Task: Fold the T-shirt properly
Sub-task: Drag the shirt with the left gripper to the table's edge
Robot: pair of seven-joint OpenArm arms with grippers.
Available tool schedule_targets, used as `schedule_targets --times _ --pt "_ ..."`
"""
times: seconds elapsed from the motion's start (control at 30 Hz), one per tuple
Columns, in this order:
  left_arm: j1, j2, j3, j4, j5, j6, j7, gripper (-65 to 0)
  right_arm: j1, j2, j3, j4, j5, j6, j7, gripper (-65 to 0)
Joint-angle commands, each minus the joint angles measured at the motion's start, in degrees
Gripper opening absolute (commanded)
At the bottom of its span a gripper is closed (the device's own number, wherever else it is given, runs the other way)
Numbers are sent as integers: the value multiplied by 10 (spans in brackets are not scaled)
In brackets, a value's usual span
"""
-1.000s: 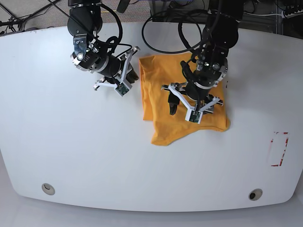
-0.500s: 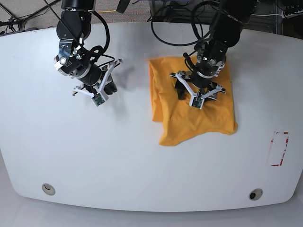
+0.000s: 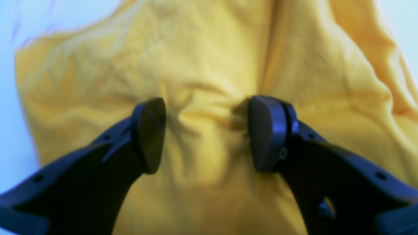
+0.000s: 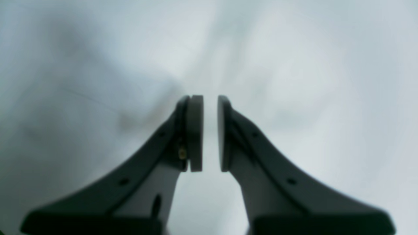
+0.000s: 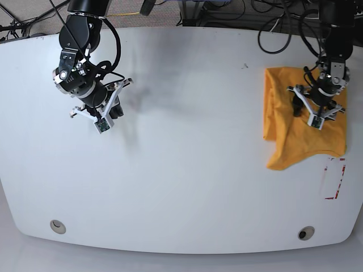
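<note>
While the left gripper (image 3: pixel 205 133) presses down on the T-shirt (image 5: pixel 300 122) at the far right of the base view, its jaws stand apart with bunched cloth between them, holding nothing firmly. That reads as sliding or setting down the folded bundle; next comes a further slide to the right. Over at upper left, the right gripper (image 4: pixel 210 132) hangs nearly closed and empty above the bare white surface (image 5: pixel 181 170). Beyond the far edge, cables (image 5: pixel 272 22) trail.
</note>
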Motion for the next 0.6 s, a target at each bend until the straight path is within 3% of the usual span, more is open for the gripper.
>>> schedule_targets --times 0.0,0.13,0.3,0.43,0.57 --pt "10 -32 -49 -38 41 -63 71 -279 -6 5 1 36 6 1 11 -577" --pt "-1 -70 -110 -90 40 -117 63 -279 -13 5 1 43 9 1 11 -577" --pt "-25 -108 -119 -121 36 -168 34 -279 -32 1 1 58 9 1 11 -577" --pt "-25 -112 -162 -93 35 -189 35 -279 -39 0 1 59 9 1 11 -577" --pt "-25 -110 -184 -28 35 -234 37 -279 -55 0 1 66 9 1 15 -579"
